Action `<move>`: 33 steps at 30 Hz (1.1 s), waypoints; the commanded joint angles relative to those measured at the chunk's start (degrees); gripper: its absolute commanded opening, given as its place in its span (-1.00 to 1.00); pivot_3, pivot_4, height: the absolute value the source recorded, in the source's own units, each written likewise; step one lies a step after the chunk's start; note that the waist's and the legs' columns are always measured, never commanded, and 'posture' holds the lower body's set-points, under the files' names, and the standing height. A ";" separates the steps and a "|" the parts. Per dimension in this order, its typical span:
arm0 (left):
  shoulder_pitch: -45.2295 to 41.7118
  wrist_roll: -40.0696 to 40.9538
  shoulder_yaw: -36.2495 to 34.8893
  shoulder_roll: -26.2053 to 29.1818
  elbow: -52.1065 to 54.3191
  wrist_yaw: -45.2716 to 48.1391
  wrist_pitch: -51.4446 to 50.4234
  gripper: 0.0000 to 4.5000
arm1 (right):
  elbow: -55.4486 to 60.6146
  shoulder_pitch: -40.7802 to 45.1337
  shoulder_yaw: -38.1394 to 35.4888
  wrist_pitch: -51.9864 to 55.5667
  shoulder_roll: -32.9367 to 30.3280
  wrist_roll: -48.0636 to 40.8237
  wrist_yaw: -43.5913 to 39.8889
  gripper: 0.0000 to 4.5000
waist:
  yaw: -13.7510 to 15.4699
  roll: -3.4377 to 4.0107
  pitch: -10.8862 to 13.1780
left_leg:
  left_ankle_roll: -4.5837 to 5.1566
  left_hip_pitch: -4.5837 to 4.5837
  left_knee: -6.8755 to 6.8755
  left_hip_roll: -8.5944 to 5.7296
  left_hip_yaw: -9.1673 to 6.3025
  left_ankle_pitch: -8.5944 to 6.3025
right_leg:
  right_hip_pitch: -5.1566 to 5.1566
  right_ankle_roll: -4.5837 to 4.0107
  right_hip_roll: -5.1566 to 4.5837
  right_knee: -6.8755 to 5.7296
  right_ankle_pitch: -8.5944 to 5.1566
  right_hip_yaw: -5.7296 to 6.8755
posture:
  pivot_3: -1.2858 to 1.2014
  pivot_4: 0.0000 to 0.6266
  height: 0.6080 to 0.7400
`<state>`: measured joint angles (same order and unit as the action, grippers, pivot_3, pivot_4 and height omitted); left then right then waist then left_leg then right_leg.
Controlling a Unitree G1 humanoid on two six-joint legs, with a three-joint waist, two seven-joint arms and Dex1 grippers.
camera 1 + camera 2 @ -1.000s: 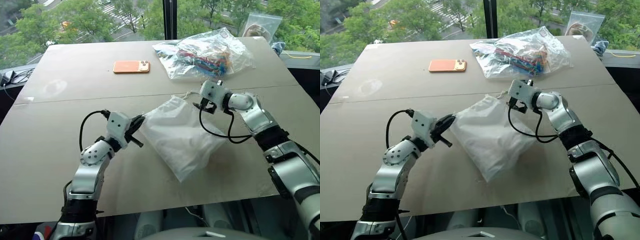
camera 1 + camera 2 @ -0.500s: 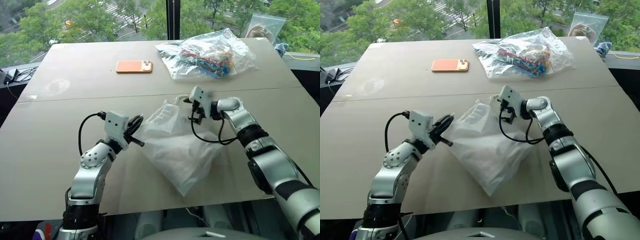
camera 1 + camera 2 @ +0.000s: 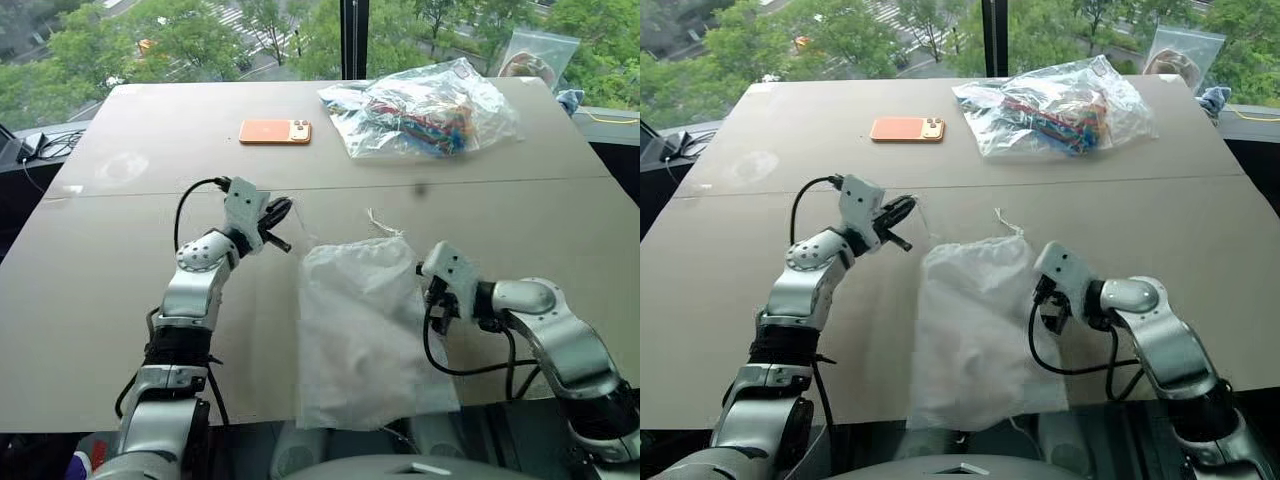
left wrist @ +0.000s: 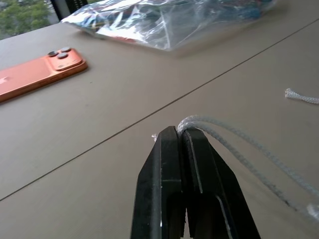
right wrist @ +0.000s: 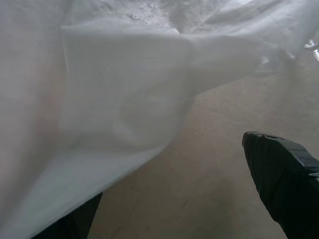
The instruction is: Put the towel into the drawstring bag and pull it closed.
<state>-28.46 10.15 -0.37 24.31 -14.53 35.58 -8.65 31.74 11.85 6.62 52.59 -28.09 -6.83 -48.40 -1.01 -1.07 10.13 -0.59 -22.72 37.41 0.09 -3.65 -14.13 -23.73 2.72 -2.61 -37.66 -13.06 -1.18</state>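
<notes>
The drawstring bag lies flat on the table, a thin white pouch with its gathered mouth facing the far side and its bottom at the front edge. A loose cord end pokes out at the mouth. My left gripper is to the left of and beyond the mouth, shut on the white cord, which runs back toward the bag. By the bag's right edge, my right gripper stands open with nothing between its fingers. A pale squarish shape shows through the fabric, likely the towel.
An orange phone lies at the far middle of the table. A clear plastic bag of colourful items sits at the far right, with another clear bag behind it. Bare tabletop stretches to the left.
The bag has dropped from hanging slantwise between the grippers to lying flat near the front edge. My right gripper moved from the bag's mouth to its right side. My left gripper pushed farther away with the cord.
</notes>
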 commanded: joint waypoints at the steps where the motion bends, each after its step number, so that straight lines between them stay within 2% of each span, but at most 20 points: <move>1: -0.90 0.07 2.07 -1.24 1.40 2.89 2.39 -1.00 | 0.06 6.56 -11.98 8.67 2.10 -4.21 5.75 0.99 | -0.37 -0.01 0.01 | 0.00 0.03 0.01 0.01 0.03 0.00 | 0.00 0.00 0.01 -0.02 0.00 -0.02 | 0.03 -0.52 1.00; 6: 1.28 -0.15 5.27 -2.78 4.08 5.65 3.40 -1.00 | -8.46 19.20 -20.99 16.88 4.87 -12.04 7.60 0.99 | -0.90 0.01 0.01 | 0.01 0.12 0.00 0.08 -0.06 0.00 | 0.00 -0.03 0.15 -0.16 -0.01 -0.05 | 0.03 -0.52 1.00; 11: 4.44 -0.50 6.26 -4.26 7.43 4.76 2.75 -1.00 | -19.57 28.77 -15.25 17.07 2.65 -14.36 6.41 0.99 | -1.12 0.02 0.02 | 0.01 0.09 -0.02 0.04 0.05 0.00 | -0.01 -0.03 0.08 -0.12 0.00 -0.13 | 0.03 -0.52 1.00; 14: 6.37 -1.00 6.71 -5.22 8.76 3.90 3.19 -1.00 | -28.24 33.10 -9.12 17.12 3.75 -11.96 9.21 0.99 | -1.19 0.02 0.02 | 0.02 0.07 -0.03 0.05 0.02 0.00 | -0.02 -0.03 0.08 -0.09 0.00 -0.10 | 0.03 -0.52 1.00; 16: 7.23 -1.22 6.62 -6.02 9.33 2.75 3.44 -1.00 | -31.21 33.30 -2.64 13.99 2.45 -9.52 8.48 0.99 | -1.18 0.02 0.02 | 0.02 0.07 -0.03 0.05 0.03 0.00 | -0.02 -0.03 0.08 -0.10 0.00 -0.11 | 0.03 -0.52 1.00; 20: 8.62 -1.67 6.26 -7.14 10.30 0.41 3.31 -1.00 | -33.27 32.81 2.63 11.23 2.36 -8.79 7.77 0.99 | -1.08 0.02 0.02 | 0.02 0.02 -0.03 0.03 0.03 0.00 | -0.03 -0.02 0.04 -0.05 0.00 -0.09 | 0.03 -0.52 1.00; 24: 10.15 -1.85 6.14 -7.57 11.20 -1.18 3.32 -1.00 | -30.41 30.03 9.27 8.55 0.05 -7.01 6.54 0.99 | -1.00 0.02 0.02 | 0.02 0.00 -0.03 0.03 0.01 0.00 | -0.04 -0.02 0.03 -0.05 0.00 -0.07 | 0.03 -0.52 1.00; 26: 10.54 -1.80 6.09 -7.70 11.63 -1.75 3.12 -1.00 | -29.41 28.25 14.83 8.84 -3.12 -4.93 5.46 0.99 | -0.97 0.04 0.01 | 0.02 0.00 -0.03 0.03 -0.01 0.00 | -0.04 -0.02 0.03 -0.04 0.00 -0.05 | 0.03 -0.52 1.00; 32: 9.93 -1.86 5.98 -7.79 10.89 -2.26 3.27 -1.00 | -30.18 27.26 17.46 9.17 -7.48 -4.95 1.88 0.99 | -0.36 0.00 -0.05 | 0.02 0.05 0.00 0.02 -0.07 0.00 | 0.03 -0.01 0.03 -0.05 -0.01 0.02 | 0.03 -0.52 1.00; 33: 9.77 -1.84 5.93 -7.78 10.67 -2.30 3.32 -1.00 | -30.17 27.46 17.96 9.18 -8.26 -4.85 1.16 0.76 | 0.04 0.00 -0.05 | 0.02 0.05 0.00 0.02 -0.07 0.00 | 0.03 -0.01 0.03 -0.04 -0.01 0.02 | 0.03 -0.52 1.00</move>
<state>-17.88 8.15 6.60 16.51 -5.24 33.49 -6.52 2.98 40.98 22.12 59.76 -34.88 -11.72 -44.82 -0.97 -1.07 10.08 -0.58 -22.68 37.41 0.10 -3.72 -14.13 -23.70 2.71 -2.58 -37.67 -13.07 -1.16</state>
